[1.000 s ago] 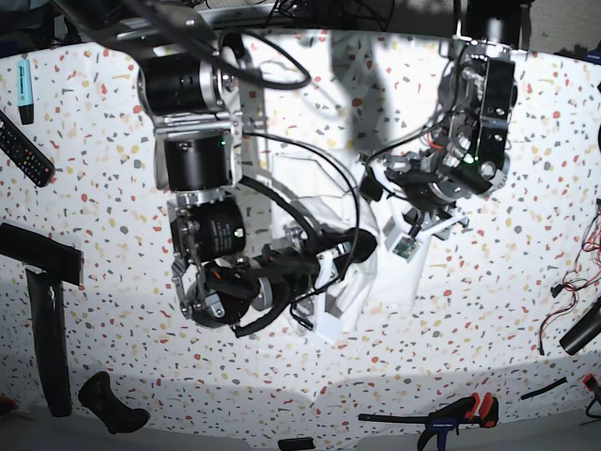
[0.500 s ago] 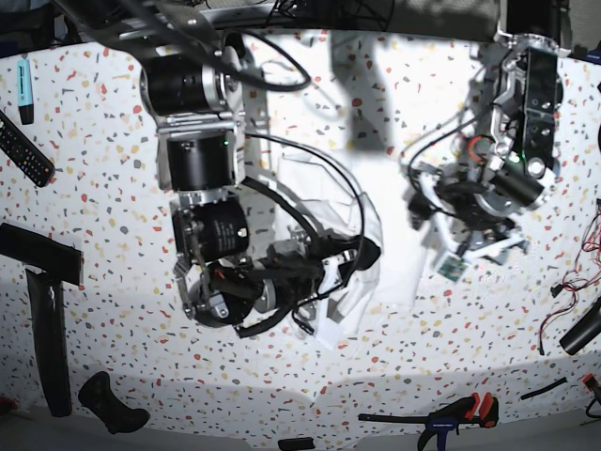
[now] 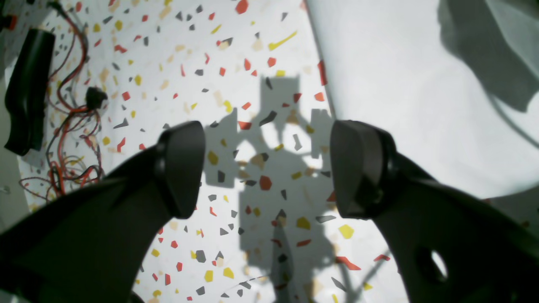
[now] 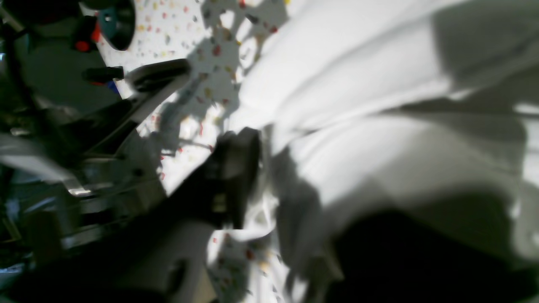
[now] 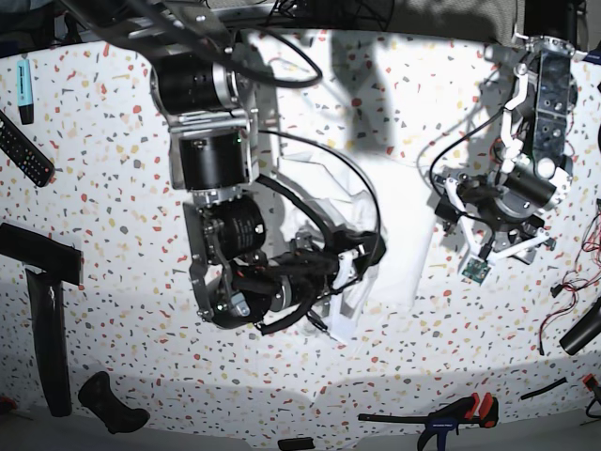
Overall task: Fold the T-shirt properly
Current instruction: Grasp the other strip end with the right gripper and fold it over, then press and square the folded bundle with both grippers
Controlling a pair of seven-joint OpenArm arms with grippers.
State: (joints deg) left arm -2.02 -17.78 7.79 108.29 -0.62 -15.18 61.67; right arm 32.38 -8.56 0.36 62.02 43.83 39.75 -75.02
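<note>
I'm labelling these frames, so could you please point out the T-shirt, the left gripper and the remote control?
T-shirt (image 5: 399, 254): base view, flat white cloth between the two arms.
Left gripper (image 3: 267, 168): left wrist view, midway between its two dark, spread fingertips.
Remote control (image 5: 23, 150): base view, middle of its black body, at the table's edge.

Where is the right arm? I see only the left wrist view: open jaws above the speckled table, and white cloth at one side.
Observer: In the base view, the right gripper is up above the table at the T-shirt, near the cloth's lower edge in that view.
Operator: Does it hold the cloth?
Observer: I cannot tell. The right wrist view is blurred and shows two dark fingers at a fold of the cloth.
Operator: Is something else lying close to the shirt?
Observer: A black and red clamp lies at the table's lower edge in the base view, apart from the shirt.
</note>
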